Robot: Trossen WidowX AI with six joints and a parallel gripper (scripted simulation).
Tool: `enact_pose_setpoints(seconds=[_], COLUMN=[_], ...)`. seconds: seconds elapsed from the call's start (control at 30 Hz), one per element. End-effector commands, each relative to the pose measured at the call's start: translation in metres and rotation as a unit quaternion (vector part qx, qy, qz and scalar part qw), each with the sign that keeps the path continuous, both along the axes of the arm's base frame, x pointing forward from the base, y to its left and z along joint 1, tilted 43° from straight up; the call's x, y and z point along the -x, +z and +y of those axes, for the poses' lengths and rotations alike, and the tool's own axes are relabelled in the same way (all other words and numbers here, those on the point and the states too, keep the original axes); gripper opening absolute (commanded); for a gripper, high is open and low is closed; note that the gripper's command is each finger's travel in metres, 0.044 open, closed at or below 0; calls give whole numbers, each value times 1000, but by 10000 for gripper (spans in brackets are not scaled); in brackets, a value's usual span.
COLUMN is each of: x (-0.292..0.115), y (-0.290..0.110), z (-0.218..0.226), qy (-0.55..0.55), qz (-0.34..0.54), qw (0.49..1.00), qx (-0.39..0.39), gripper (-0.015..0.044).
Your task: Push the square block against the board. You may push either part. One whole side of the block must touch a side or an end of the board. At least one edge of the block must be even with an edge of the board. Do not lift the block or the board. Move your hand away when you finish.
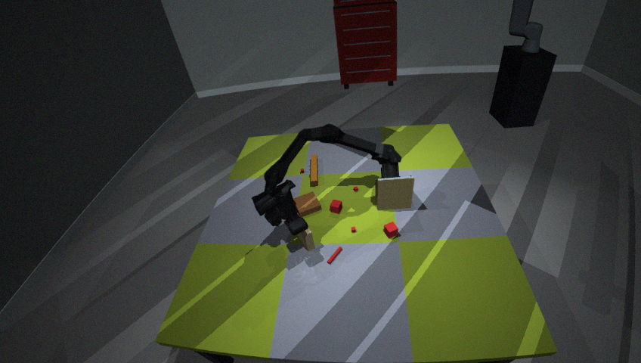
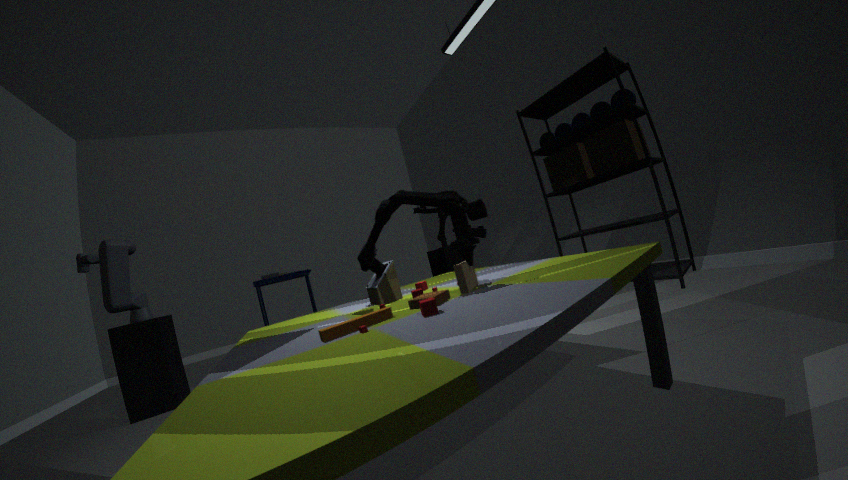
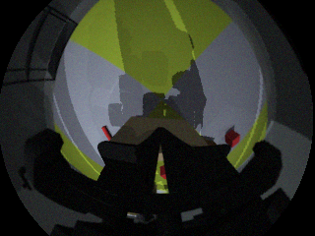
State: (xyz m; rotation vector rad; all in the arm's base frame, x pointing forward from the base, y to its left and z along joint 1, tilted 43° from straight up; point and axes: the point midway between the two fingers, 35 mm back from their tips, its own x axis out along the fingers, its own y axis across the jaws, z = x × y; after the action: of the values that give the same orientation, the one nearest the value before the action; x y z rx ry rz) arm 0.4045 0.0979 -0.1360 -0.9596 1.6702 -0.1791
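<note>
I take the brown block [image 1: 308,203] [image 2: 439,296] to be the square block; it lies on the table left of the middle. I take the long orange bar [image 1: 314,172] [image 2: 357,323] to be the board; it lies apart from the block, farther back in the top view. My gripper [image 1: 297,226] [image 3: 160,130] is shut and empty. It is low beside an upright tan slab [image 1: 308,239] [image 2: 465,278] [image 3: 148,128], in front of the brown block in the top view. The arm hides part of the block there. Whether the fingers touch the slab is unclear.
A larger tan panel [image 1: 394,193] [image 2: 390,285] stands by the arm's base. Red cubes lie at the middle [image 1: 335,206], at the right [image 1: 391,230] and beside the brown block [image 2: 428,307] [image 3: 232,138]. A red stick [image 1: 334,255] [image 3: 106,133] and small red cubes also lie here.
</note>
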Motion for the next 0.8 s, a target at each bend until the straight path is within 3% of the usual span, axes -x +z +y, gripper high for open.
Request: enact_pose_setpoints(seconds=[0.0, 0.77], x=[5, 32], y=[4, 14], z=[-2, -14], qy=[2, 2], qz=[0, 1], qw=[1000, 1000], qx=[1, 1], gripper=[0, 0])
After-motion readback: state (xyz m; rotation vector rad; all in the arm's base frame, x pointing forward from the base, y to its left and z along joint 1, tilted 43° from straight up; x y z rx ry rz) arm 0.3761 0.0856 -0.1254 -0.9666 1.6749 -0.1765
